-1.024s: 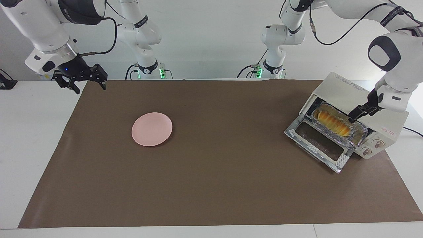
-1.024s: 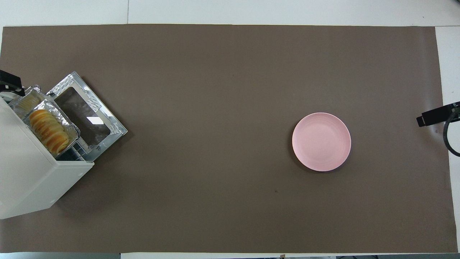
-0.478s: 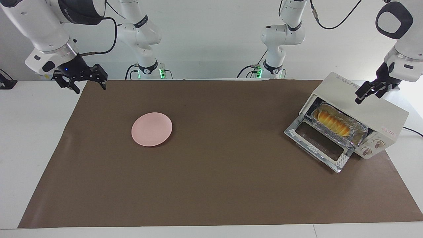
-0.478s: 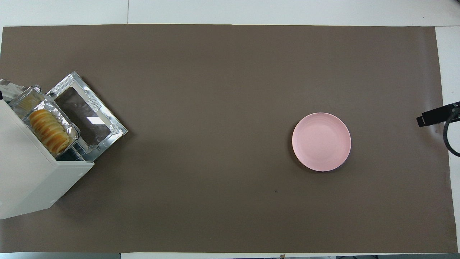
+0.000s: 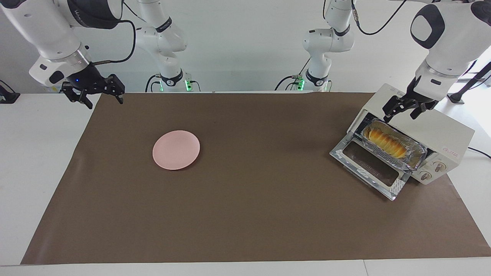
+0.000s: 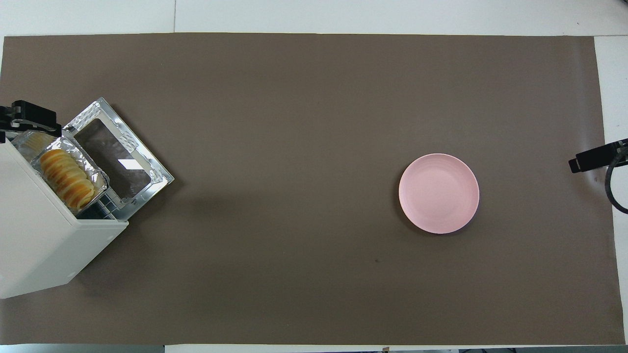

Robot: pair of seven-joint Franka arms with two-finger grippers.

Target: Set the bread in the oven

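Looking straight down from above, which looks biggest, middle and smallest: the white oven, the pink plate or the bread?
Largest to smallest in the overhead view:
1. oven
2. pink plate
3. bread, clearly the smallest

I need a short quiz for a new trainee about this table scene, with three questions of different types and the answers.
1. True or false: the bread lies on the pink plate.
2. Multiple choice: the toaster oven door is A) shut, B) dropped open, C) removed.
3. Fill in: the left gripper hangs over the oven's ____, holding nothing.

The right gripper waits open over the table's edge, at the right arm's end.

Key:
1. False: the bread sits in the foil tray on the oven rack; the plate is bare.
2. B
3. top
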